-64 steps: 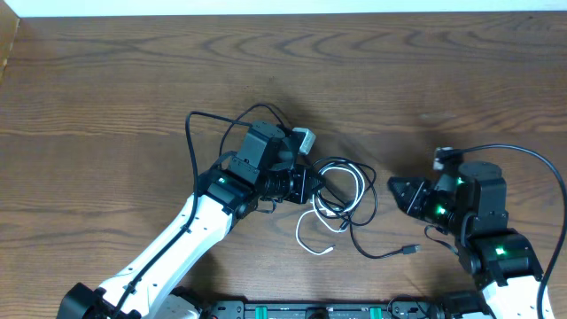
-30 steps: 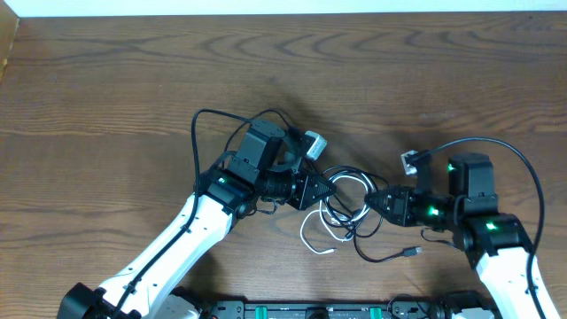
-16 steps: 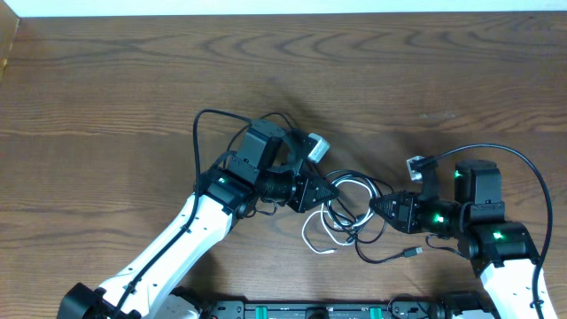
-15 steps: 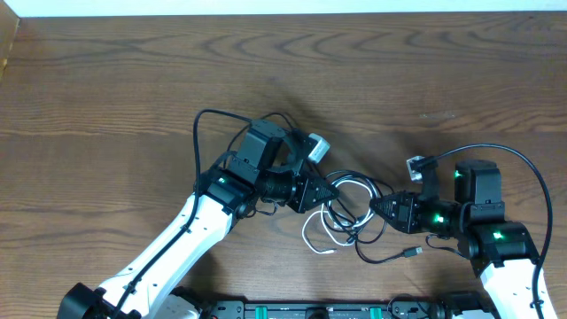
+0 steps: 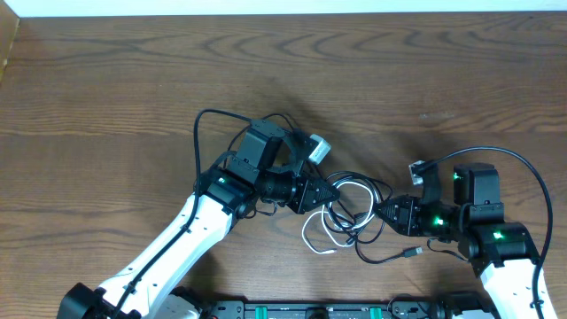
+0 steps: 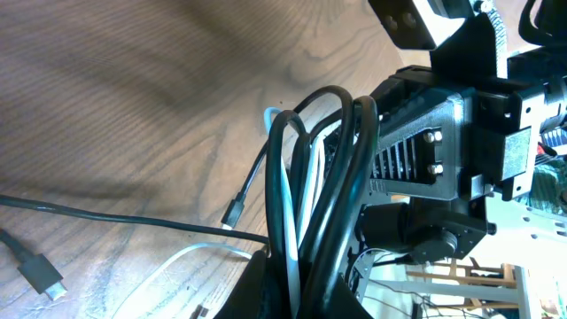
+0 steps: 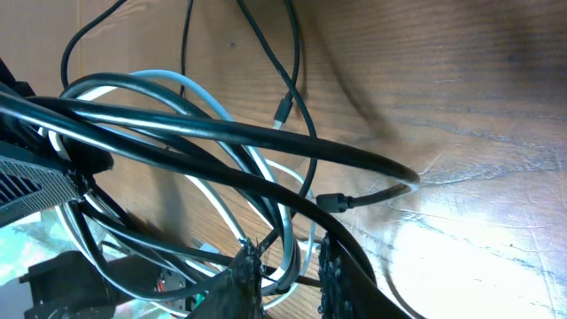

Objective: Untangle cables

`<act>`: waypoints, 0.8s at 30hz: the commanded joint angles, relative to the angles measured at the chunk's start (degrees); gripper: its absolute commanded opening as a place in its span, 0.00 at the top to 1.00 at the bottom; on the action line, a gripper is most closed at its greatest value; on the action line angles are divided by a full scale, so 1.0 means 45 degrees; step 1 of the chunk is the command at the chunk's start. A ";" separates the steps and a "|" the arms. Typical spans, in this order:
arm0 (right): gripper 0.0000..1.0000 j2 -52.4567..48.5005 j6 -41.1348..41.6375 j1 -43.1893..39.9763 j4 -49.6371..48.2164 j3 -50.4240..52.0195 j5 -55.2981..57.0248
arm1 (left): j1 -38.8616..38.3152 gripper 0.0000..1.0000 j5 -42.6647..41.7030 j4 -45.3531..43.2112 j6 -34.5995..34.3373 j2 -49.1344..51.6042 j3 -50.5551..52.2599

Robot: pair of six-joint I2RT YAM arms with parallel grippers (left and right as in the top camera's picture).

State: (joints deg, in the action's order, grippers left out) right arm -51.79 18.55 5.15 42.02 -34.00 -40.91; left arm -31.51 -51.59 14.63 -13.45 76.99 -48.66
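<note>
1. Broadly, everything is carried by a brown wood-grain counter [image 5: 106,89].
2. A white-and-black left arm [image 5: 190,235] is stretched in from the lower left, and a matching right arm [image 5: 496,252] from the lower right. Their tips face each other across the tangle.
3. A bunch of thin cables [image 5: 350,206], two black and one white, is found near the counter's middle, between the two arms and looped over itself.
4. The left gripper [image 5: 324,190] is clenched on several black and white strands at the bunch's left side. In the left wrist view, the loops are seen standing out ahead of its fingers.
5. The right gripper [image 5: 381,213] is set against the bunch's right side. Its jaws are narrowly apart, with white and black strands running between them; whether these are pinched cannot be told.
6. The step in hand is judged to be a second hold taken opposite the first. It would be done well if a single strand were taken on the right, the left hold were kept firm, and the pull were made slowly outward and low. Any loop that tightens should be watched for.
7. A loose curl of the white cable [image 5: 303,235] is laid on the wood just in front of the bunch.
8. A small plug end [image 5: 410,252] of a black cable is seen lying free near the right gripper. That strand is judged the easiest to draw out first.
9. No box, tray or other container is visible, so nothing is held in one.
</note>
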 commanded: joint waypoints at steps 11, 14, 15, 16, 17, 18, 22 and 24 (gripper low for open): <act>0.82 0.0010 -0.0228 -0.0053 -0.0534 -0.0170 -0.1064 | 0.0049 0.92 -0.1617 -0.0457 0.0219 -0.0112 0.0015; 0.87 0.0010 -0.0233 -0.0053 -0.0695 -0.0170 -0.1870 | 0.0049 0.92 -0.2069 -0.0729 0.0214 -0.0112 0.0015; 0.89 0.0010 -0.0233 -0.0053 -0.0821 -0.0170 -0.2152 | 0.0049 0.92 -0.2064 -0.0719 0.0219 -0.0112 0.0015; 0.90 0.0010 -0.0233 -0.0053 -0.1025 -0.0170 -0.2565 | 0.0049 0.92 -0.2059 -0.0709 0.0219 -0.0107 0.0015; 0.90 0.0010 -0.0233 -0.0053 -0.1219 -0.0170 -0.2934 | 0.0044 0.92 -0.2059 -0.0709 0.0219 -0.0107 0.0015; 0.91 0.0010 -0.0233 -0.0053 -0.1399 -0.0170 -0.3259 | 0.0049 0.92 -0.2059 -0.0709 0.0219 -0.0107 0.0015; 0.92 0.0015 -0.0238 -0.0053 -0.1661 -0.0170 -0.4061 | 0.0049 0.92 -0.1957 -0.0714 0.0219 -0.0107 0.0015; 0.92 0.0010 -0.0253 -0.0053 -0.1651 -0.0170 -0.4143 | 0.0049 0.92 -0.1957 -0.0719 0.0219 -0.0107 0.0015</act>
State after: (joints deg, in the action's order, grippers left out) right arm -51.86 18.37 4.93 34.87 -34.00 -53.12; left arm -31.18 -58.43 11.73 -13.43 76.99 -48.66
